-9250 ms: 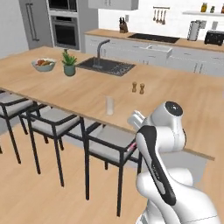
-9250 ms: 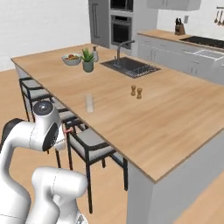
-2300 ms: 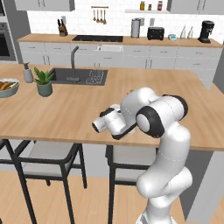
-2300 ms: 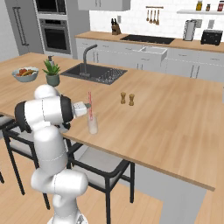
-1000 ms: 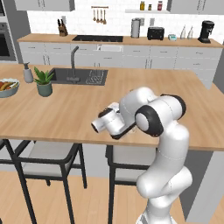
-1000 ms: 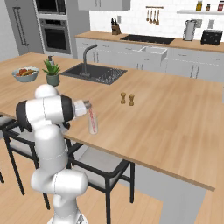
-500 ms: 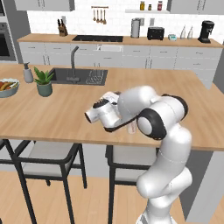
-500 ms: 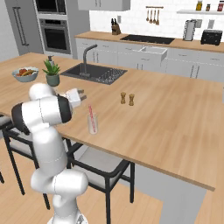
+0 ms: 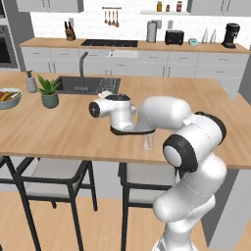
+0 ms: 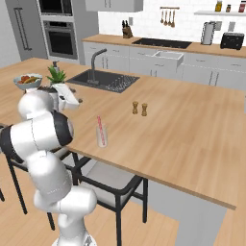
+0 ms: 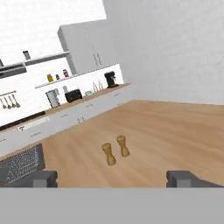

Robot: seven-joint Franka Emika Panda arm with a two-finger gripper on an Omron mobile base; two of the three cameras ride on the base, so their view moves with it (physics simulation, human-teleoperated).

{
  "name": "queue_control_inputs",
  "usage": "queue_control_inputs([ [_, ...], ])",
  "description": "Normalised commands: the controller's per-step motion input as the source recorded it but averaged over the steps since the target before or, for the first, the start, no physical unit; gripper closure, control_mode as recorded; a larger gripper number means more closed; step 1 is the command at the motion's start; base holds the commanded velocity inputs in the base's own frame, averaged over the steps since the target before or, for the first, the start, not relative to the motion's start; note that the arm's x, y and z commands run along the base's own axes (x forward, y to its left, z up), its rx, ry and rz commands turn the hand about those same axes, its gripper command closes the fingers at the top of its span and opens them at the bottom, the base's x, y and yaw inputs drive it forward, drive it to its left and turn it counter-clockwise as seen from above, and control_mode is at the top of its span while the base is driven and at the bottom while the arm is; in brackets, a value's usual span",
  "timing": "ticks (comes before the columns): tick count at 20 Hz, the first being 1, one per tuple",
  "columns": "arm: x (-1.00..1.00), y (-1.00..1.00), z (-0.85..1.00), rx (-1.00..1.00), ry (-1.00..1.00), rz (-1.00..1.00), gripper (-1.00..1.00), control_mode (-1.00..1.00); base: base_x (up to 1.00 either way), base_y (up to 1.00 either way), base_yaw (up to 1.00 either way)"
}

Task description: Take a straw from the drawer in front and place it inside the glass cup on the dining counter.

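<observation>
In the right base view the straw (image 10: 100,124) is a thin red stick standing slightly tilted inside the cup (image 10: 101,136), its top poking above the rim. The cup is clear and nearly colourless, set on the table (image 10: 182,139) close to the near edge, above a stool. The left base view shows the cup (image 9: 147,141) only partly, below the arm's white forearm, and the straw cannot be made out there.

The tool (image 9: 105,94) is up above the table near the sink (image 9: 83,84), well apart from the cup. In the hand view its two dark tips sit at the far left and right of the bottom, so the tool (image 11: 112,178) is spread wide with nothing between them. That view looks across bare wood toward two brown shakers (image 11: 115,149), which also stand past the cup in the right base view (image 10: 139,108).

The tabletop right of the cup lies open as far as its far edge. A plant (image 9: 49,91) and a fruit bowl (image 9: 8,97) sit left of the sink.
</observation>
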Motion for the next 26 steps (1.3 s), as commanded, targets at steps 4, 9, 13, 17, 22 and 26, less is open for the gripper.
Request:
queue_control_inputs([
  [4,-0.36,0.0,-0.83,0.99,0.02,0.5,-1.0,-1.0,0.0,0.0,0.0],
  [9,-0.81,-0.11,-0.73,1.0,0.15,0.42,-1.0,-1.0,0.0,0.0,0.0],
  [13,-0.9,-0.1,0.04,0.91,0.27,0.36,-1.0,-1.0,0.0,0.0,0.0],
  [17,-0.81,-0.13,0.68,0.69,0.3,0.32,-1.0,-1.0,0.0,0.0,0.0],
  [22,-0.47,-0.14,1.0,0.46,0.14,0.24,-1.0,-1.0,0.0,0.0,0.0],
  [26,-0.46,-0.45,1.0,0.41,-0.06,0.07,-1.0,-1.0,0.0,0.0,0.0],
])
